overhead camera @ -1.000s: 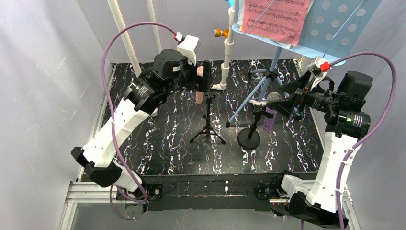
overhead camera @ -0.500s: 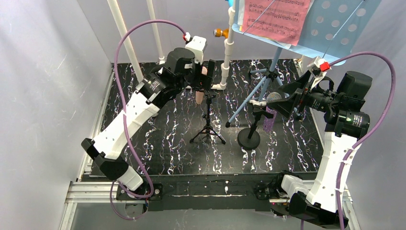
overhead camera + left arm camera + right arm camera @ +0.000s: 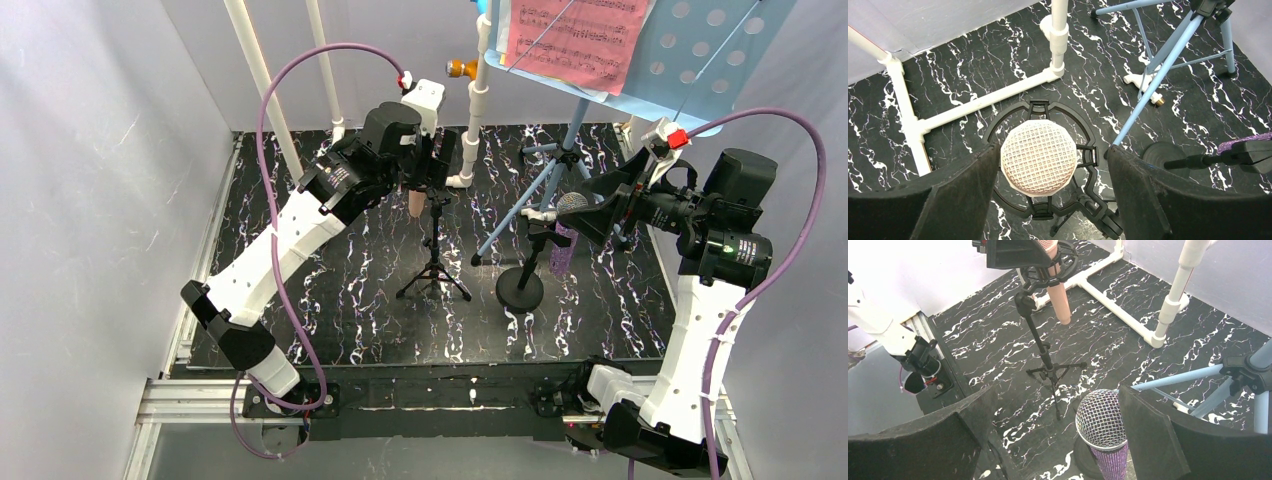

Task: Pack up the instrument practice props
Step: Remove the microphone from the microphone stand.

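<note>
While you look from above, the left gripper (image 3: 432, 165) hangs over the pink mic (image 3: 414, 204), which stands upright in its tripod (image 3: 434, 272) toward the back of the table (image 3: 300, 300). Its jaws are apart, one on each side of the head. The right gripper (image 3: 590, 215), jaws also apart, sits at the head of the purple mic (image 3: 562, 252) on the round base (image 3: 520, 290). The tripod looks light and narrow. If you close off centre or pull sideways, I think it tips toward the pipe frame (image 3: 478, 110) just behind.

From the left wrist, the pink head (image 3: 1038, 157) lies between the pads, nearer to one pad (image 3: 968, 182) than to the other. Whether that pad touches, I cannot tell. Uneven closing may push the mic inside its black ring (image 3: 1075, 120). A lift may also drag ring and tripod up with it.

From the right wrist, the mesh head (image 3: 1100, 420) lies between the pads and nothing is clamped. The rack legs (image 3: 1173, 381) stand just beside, so a wide swing may hit them.

Against one second ago, the left arm reaches further back and to the right. The gripper now covers the pink head, which showed between the fingers then. The right arm, the purple mic and the tripod have not moved.
</note>
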Tool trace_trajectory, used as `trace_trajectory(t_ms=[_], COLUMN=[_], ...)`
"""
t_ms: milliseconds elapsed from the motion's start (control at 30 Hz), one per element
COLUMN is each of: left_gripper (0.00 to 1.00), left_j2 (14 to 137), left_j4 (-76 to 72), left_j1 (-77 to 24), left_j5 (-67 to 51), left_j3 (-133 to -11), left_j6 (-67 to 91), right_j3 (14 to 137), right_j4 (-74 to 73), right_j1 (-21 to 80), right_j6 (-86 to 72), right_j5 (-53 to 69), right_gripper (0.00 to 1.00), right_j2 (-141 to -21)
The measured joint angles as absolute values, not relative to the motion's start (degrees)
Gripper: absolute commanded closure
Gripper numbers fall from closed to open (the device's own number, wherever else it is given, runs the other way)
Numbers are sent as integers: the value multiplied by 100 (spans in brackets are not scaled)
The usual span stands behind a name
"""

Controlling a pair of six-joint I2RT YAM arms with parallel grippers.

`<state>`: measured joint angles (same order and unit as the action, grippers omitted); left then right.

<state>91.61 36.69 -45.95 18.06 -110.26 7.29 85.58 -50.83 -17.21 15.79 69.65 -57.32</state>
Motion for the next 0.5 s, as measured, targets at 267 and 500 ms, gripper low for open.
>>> trace_trajectory(t_ms=[267,500], left_gripper=[33,37], left_j2=[9161,9161], left_j4=[3649,3647], left_j1=[-4598,-4600], left_j5=[1979,2073], left_j3=[-11026,-11021], left_j6=[676,613], right_j3=[8558,8536], right_j4=[-5083,-5083], right_j1=[-1721,-1721], right_j6=[1584,1601], right_j5=[6956,6936], right_gripper=[0,0], right_j2=[-5732,-5730])
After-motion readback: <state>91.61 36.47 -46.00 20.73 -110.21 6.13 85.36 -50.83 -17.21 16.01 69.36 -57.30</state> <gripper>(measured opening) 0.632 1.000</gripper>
